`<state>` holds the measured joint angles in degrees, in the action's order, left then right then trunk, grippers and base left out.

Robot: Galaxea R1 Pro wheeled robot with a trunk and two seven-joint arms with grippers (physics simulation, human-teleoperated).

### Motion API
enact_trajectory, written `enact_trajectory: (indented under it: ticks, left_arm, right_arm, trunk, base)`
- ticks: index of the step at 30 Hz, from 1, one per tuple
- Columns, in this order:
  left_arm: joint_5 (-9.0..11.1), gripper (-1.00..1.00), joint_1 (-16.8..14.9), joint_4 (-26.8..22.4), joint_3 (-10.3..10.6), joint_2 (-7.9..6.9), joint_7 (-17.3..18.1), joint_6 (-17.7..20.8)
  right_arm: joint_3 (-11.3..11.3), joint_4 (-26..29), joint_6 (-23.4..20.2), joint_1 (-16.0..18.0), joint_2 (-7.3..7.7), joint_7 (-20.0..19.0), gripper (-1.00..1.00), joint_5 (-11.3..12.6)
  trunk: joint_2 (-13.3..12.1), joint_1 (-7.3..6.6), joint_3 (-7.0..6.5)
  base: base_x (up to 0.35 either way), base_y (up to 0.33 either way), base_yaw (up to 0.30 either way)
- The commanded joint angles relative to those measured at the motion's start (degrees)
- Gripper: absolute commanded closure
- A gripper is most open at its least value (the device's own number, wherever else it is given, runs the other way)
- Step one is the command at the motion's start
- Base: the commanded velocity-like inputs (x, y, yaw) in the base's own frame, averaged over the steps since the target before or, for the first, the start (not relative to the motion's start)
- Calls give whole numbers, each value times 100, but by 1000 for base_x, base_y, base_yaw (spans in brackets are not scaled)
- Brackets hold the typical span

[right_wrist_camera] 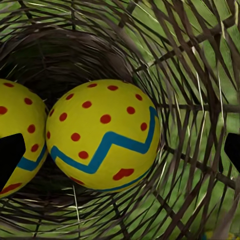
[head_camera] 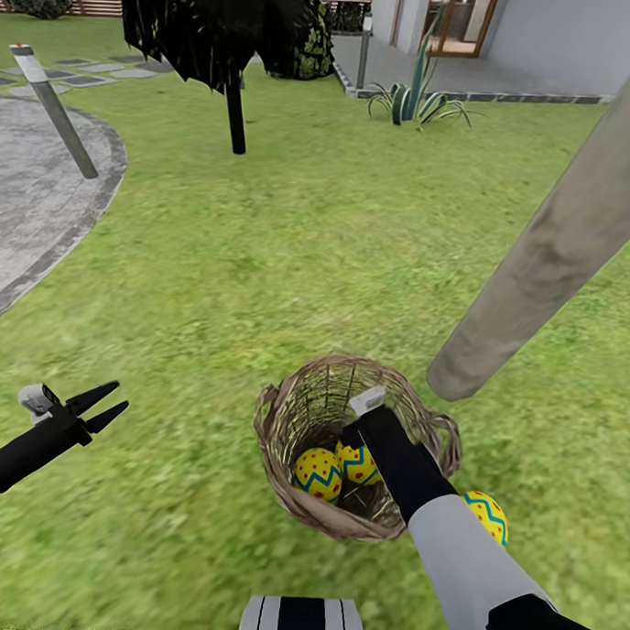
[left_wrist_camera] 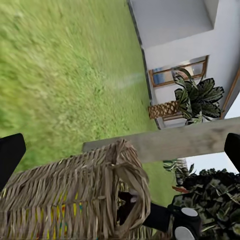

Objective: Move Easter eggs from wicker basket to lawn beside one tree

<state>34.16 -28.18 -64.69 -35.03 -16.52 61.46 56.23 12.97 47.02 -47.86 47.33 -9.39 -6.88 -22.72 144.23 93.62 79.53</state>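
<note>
Basket (head_camera: 297,415): lower centre of head view, on lawn (head_camera: 262,258), beside trunk (head_camera: 556,243).
Eggs: two inside (head_camera: 318,472) (head_camera: 356,463); third (head_camera: 486,515) on grass at lower right.
Right gripper (right_wrist_camera: 120,150): inside basket, fingers spread, empty.
Left gripper (head_camera: 103,407): lower left, fingers spread, empty.

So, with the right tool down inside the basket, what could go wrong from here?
1. Two eggs lie touching in the wicker basket; closing the right tool on one may push the other aside.
2. The light-looking basket may tip or lift as the arm withdraws.
3. The third egg lies on the lawn beside the arm, which might knock it away from the tree.
</note>
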Motion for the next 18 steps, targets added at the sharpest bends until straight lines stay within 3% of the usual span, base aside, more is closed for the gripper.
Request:
enact_trajectory:
  ticks: [1, 11, 18]
  left_arm:
    - [2, -100, -3, -3, -4, 0, 15, 28]
    - [2, -100, -3, -8, -4, 0, 15, 28]
    - [2, -100, -3, -8, -4, 0, 15, 28]
  right_arm:
    - [4, 17, -31, 3, 2, -51, -100, -63]
    - [0, 32, -82, 25, 15, -47, -100, -68]
    - [-14, -90, -136, 251, 19, 25, -100, -24]
  trunk:
    - [3, 1, 27]
    - [17, 27, 248]
    - [26, 45, 403]
  base:
    - [0, 0, 0]
    - [0, 0, 0]
    - [0, 0, 0]
